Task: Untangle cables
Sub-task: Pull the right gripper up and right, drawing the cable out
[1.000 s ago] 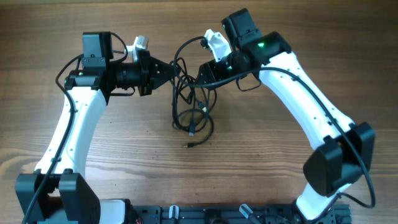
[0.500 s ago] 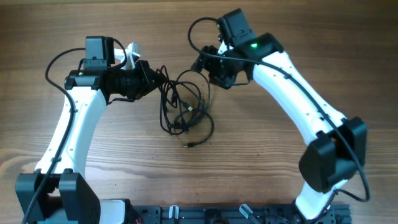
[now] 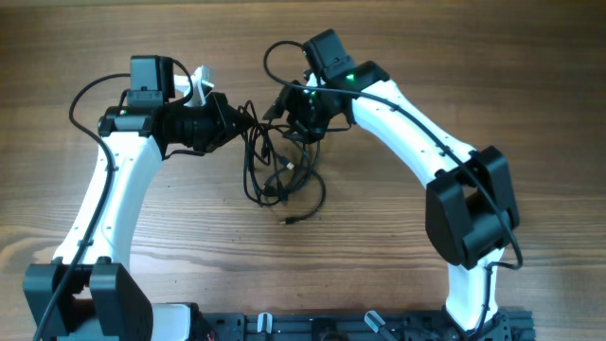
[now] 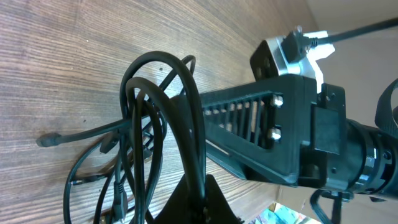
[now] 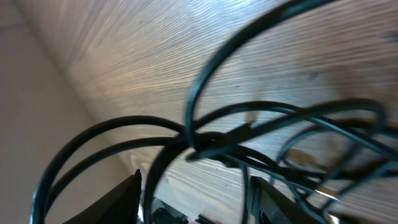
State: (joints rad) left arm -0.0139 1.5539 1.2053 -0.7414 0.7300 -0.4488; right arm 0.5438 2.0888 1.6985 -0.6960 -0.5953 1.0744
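Observation:
The cables (image 3: 280, 172) are thin black cords tangled in loops on the wooden table, with a loose plug end (image 3: 292, 219) at the front. My left gripper (image 3: 249, 121) is shut on a strand at the top left of the bundle. In the left wrist view its jaws (image 4: 200, 200) pinch one cord while several loops (image 4: 155, 118) hang past them. My right gripper (image 3: 285, 107) sits at the top of the bundle, close to the left gripper. In the blurred right wrist view its fingers (image 5: 196, 202) are apart, with cable strands (image 5: 249, 134) crossing between them.
The table (image 3: 379, 256) is bare wood. The right arm's thick black wire (image 3: 275, 52) loops above its wrist. The right gripper's black body (image 4: 267, 137) fills the left wrist view just beyond the cables. The robot base rail (image 3: 312, 327) runs along the front edge.
My right gripper has swung left to the top of the bundle, close to the left gripper. The left gripper pulled its strand slightly left, then held still. The tangle shifted left.

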